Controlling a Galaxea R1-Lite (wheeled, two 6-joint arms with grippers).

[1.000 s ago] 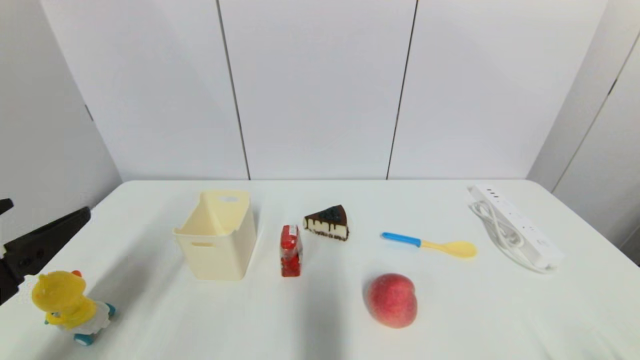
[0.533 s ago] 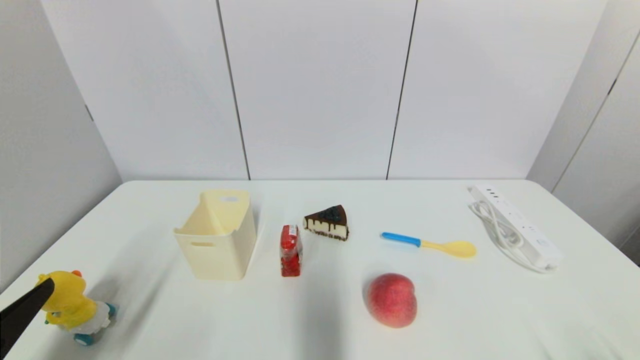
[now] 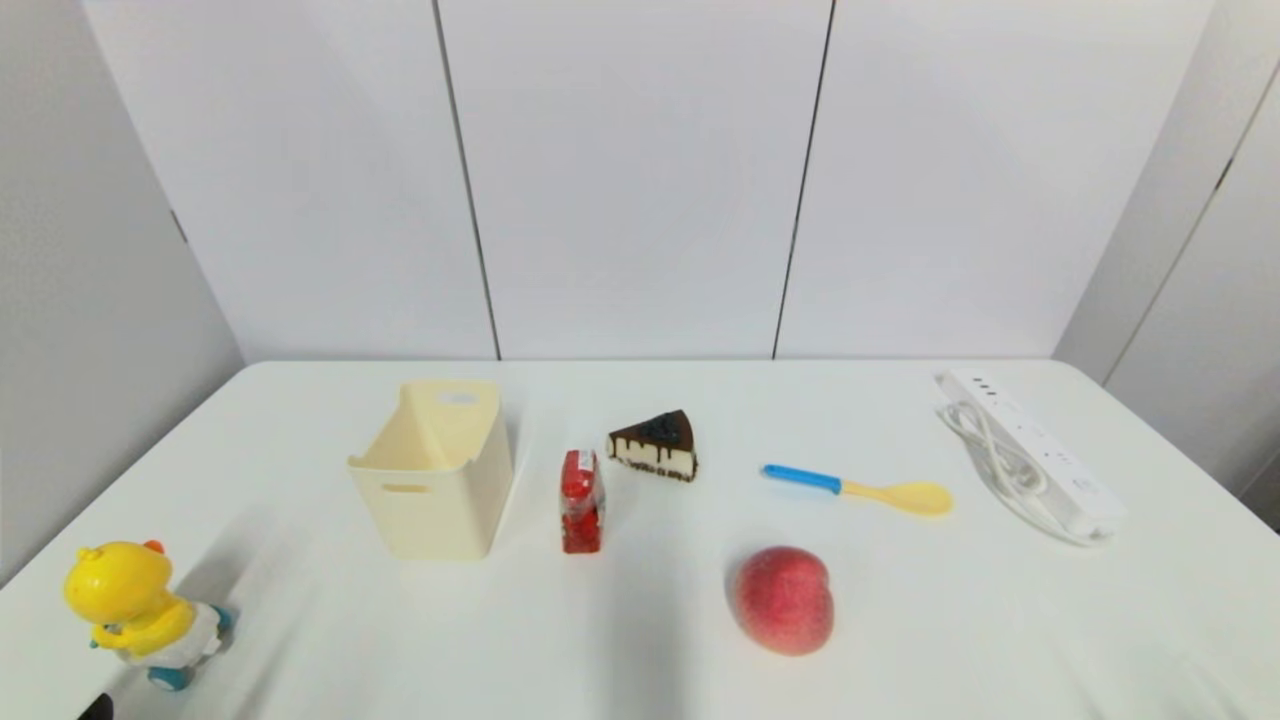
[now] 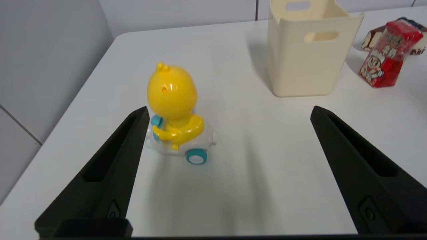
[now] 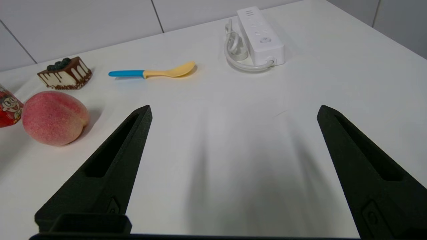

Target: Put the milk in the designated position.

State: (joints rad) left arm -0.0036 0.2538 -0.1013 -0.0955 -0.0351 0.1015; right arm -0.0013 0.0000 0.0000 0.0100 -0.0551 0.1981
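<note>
The milk (image 3: 582,500), a small red carton with a cartoon face, stands upright on the white tabletop (image 3: 950,620) just right of the cream bin (image 3: 435,470). No mark for the designated position shows on the table. In the left wrist view the milk (image 4: 383,56) is far beyond my left gripper (image 4: 229,110), which is open and low near the table's front left corner. My right gripper (image 5: 234,107) is open over bare table at the front right, holding nothing. The milk (image 5: 8,110) is cut off at the right wrist view's edge.
A yellow duck toy (image 3: 130,610) sits at the front left, close to one left finger (image 4: 110,166). A cake slice (image 3: 655,445) lies behind the milk. A peach (image 3: 783,598), a blue-and-yellow spoon (image 3: 860,488) and a white power strip (image 3: 1040,460) lie to the right.
The left gripper has dropped from the head view's left edge down past the duck, almost out of that view. The objects on the table have not moved.
</note>
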